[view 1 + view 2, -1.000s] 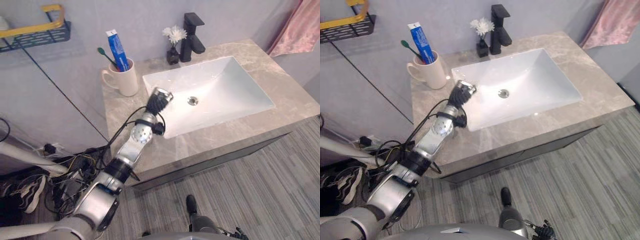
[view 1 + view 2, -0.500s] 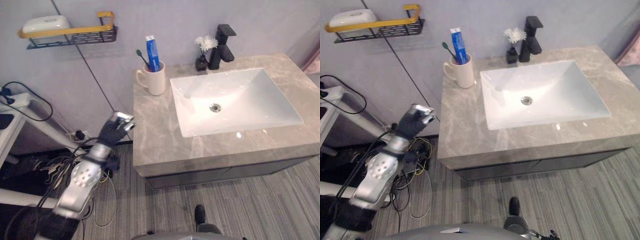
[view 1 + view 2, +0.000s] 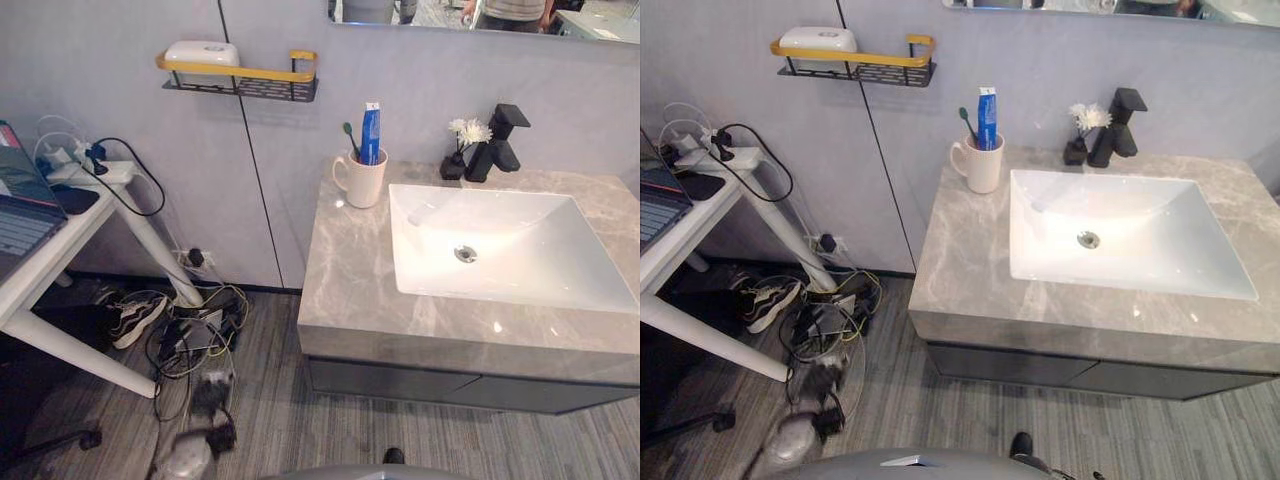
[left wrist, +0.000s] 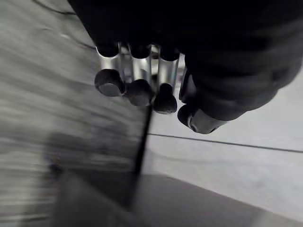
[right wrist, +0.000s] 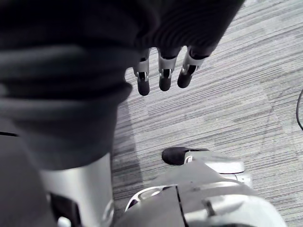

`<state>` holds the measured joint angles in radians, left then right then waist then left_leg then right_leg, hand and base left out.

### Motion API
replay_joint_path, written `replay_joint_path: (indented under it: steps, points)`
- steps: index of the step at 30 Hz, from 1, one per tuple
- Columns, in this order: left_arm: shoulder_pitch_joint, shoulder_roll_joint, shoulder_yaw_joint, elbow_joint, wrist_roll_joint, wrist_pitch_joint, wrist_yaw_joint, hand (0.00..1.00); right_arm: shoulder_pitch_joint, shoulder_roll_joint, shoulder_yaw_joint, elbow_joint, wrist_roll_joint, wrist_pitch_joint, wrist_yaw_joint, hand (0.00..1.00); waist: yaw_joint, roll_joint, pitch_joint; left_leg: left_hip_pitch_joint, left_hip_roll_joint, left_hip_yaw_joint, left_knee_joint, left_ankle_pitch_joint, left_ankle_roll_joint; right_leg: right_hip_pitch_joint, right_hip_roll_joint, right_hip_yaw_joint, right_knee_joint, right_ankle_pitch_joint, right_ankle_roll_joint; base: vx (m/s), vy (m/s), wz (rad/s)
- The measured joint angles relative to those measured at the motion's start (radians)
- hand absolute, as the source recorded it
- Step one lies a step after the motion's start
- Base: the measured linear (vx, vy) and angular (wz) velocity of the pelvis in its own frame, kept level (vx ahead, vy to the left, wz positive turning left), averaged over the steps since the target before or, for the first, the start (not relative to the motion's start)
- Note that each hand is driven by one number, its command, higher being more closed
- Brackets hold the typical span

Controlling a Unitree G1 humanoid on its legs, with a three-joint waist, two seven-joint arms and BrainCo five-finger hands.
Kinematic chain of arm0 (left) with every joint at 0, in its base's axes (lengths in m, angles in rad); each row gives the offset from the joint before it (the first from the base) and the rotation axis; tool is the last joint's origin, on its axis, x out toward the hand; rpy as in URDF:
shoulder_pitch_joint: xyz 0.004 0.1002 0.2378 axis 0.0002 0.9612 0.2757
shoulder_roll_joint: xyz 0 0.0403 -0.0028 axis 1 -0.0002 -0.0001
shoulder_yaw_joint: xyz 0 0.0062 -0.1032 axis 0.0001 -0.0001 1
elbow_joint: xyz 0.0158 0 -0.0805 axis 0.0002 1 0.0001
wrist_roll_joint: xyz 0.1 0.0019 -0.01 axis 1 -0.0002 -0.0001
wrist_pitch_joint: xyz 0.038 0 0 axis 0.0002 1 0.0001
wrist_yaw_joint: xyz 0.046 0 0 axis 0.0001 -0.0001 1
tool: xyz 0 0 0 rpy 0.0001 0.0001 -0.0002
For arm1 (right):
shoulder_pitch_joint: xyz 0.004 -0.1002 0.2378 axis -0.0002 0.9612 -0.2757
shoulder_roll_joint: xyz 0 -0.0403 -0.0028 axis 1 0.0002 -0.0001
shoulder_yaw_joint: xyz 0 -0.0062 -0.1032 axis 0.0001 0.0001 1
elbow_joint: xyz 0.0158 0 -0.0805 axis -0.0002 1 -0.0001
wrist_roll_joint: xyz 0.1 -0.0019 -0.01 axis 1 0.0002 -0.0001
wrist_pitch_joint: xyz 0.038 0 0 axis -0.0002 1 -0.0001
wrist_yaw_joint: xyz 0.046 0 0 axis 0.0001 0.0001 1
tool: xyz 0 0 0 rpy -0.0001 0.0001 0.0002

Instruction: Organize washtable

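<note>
A grey marble washtable (image 3: 350, 275) holds a white sink (image 3: 500, 250) with a black faucet (image 3: 497, 143). A cream mug (image 3: 362, 181) stands at its back left corner, holding a blue toothpaste tube (image 3: 370, 120) and a green toothbrush (image 3: 349, 137). A small dark vase with white flowers (image 3: 462, 150) sits beside the faucet. My left hand (image 4: 139, 90) hangs low over the floor, left of the washtable, fingers curled and holding nothing. My right hand (image 5: 163, 71) hangs over the striped floor with straight, empty fingers.
A black and yellow wall shelf (image 3: 240, 78) carries a white box (image 3: 200, 52). On the left stands a white desk (image 3: 70, 225) with a laptop (image 3: 20, 205). Cables and a power strip (image 3: 190, 330) lie on the floor between the desk and the washtable.
My left hand has dropped from the counter by the sink, past the washtable's left side, down over the floor. The head view has shifted, so the wall shelf and desk now show.
</note>
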<state>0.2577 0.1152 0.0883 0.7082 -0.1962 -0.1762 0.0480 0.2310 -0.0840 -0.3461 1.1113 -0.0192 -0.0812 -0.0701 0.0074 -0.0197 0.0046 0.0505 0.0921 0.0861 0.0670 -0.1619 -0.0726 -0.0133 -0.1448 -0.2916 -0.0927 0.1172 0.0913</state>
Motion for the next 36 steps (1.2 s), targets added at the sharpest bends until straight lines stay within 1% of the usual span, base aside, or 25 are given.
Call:
replay_joint_path:
  steps: [2, 4, 8, 12, 16, 17, 23, 25, 29, 36]
  points:
    - [-0.024, -0.003, 0.014, 0.125, 0.023, 0.02, 0.001, 1.0, -0.007, 0.007, 0.0, 0.001, -0.001, 0.001, 0.0, 0.0, 0.0, -0.006, -0.003, 0.006, 0.0, -0.003, -0.002, 0.001, 0.0, 0.004, 0.0, 0.0, 0.0, -0.002, 0.0, 0.04, -0.003, 0.04]
    - [-0.055, -0.006, 0.058, 0.268, 0.052, 0.042, 0.009, 1.0, -0.016, 0.015, 0.003, 0.002, -0.002, 0.005, -0.001, 0.0, -0.002, -0.01, -0.003, 0.021, -0.001, -0.001, -0.009, 0.003, 0.001, 0.012, 0.0, 0.001, 0.0, -0.003, 0.001, 0.04, 0.005, -0.02]
    - [-0.067, 0.002, 0.083, 0.328, 0.109, 0.068, 0.006, 1.0, -0.02, 0.016, 0.013, 0.012, -0.002, 0.006, -0.001, 0.0, -0.005, -0.009, -0.002, 0.033, -0.002, 0.008, -0.014, 0.003, 0.001, 0.017, -0.001, 0.004, 0.0, -0.005, 0.002, 0.01, 0.008, -0.06]
    - [-0.088, 0.002, 0.088, 0.364, 0.104, 0.084, -0.016, 1.0, -0.046, 0.01, 0.014, 0.041, -0.002, 0.009, 0.001, 0.0, -0.011, -0.006, -0.001, 0.039, -0.001, 0.015, -0.017, 0.003, 0.001, 0.018, 0.001, 0.009, -0.002, -0.005, 0.002, 0.0, -0.001, -0.05]
    - [-0.102, 0.006, 0.07, 0.392, 0.104, 0.083, -0.022, 1.0, -0.047, 0.011, 0.015, 0.041, -0.001, 0.009, 0.004, 0.0, -0.014, -0.005, -0.001, 0.043, -0.001, 0.019, -0.019, 0.002, 0.001, 0.019, 0.001, 0.012, -0.005, -0.004, 0.003, -0.01, 0.003, -0.03]
    - [-0.102, 0.006, 0.069, 0.393, 0.104, 0.083, -0.022, 0.0, -0.048, 0.011, 0.015, 0.044, -0.001, 0.008, 0.004, 0.0, -0.015, -0.005, -0.001, 0.044, -0.001, 0.019, -0.019, 0.002, 0.001, 0.019, 0.001, 0.012, -0.005, -0.004, 0.003, 0.0, 0.0, 0.0]
    - [-0.112, 0.01, 0.061, 0.431, 0.102, 0.084, -0.028, 0.0, -0.062, 0.01, 0.012, 0.073, 0.0, 0.008, 0.008, 0.0, -0.014, 0.0, 0.003, 0.065, 0.0, 0.029, -0.028, 0.002, 0.001, 0.029, 0.003, 0.02, -0.007, -0.005, 0.003, 0.0, 0.002, -0.04]
    - [-0.112, 0.012, 0.059, 0.44, 0.105, 0.086, -0.042, 0.0, -0.062, 0.009, 0.008, 0.075, 0.0, 0.009, 0.014, 0.0, -0.015, 0.002, 0.003, 0.069, -0.001, 0.034, -0.03, 0.002, 0.001, 0.031, 0.003, 0.025, -0.007, -0.005, 0.004, 0.0, 0.01, -0.06]
    - [-0.123, 0.022, 0.03, 0.468, 0.105, 0.088, -0.043, 0.0, -0.066, 0.009, -0.005, 0.077, -0.001, 0.021, 0.026, 0.0, -0.016, 0.005, 0.005, 0.069, -0.001, 0.034, -0.03, 0.002, 0.001, 0.031, 0.003, 0.026, -0.007, -0.005, 0.004, 0.0, 0.0, 0.0]
    - [-0.125, 0.022, 0.03, 0.47, 0.106, 0.092, -0.046, 0.0, -0.067, 0.009, -0.011, 0.077, 0.0, 0.025, 0.029, 0.0, -0.016, 0.005, 0.005, 0.07, -0.001, 0.03, -0.032, 0.002, 0.001, 0.032, 0.003, 0.022, -0.007, -0.006, 0.005, 0.0, 0.0, 0.0]
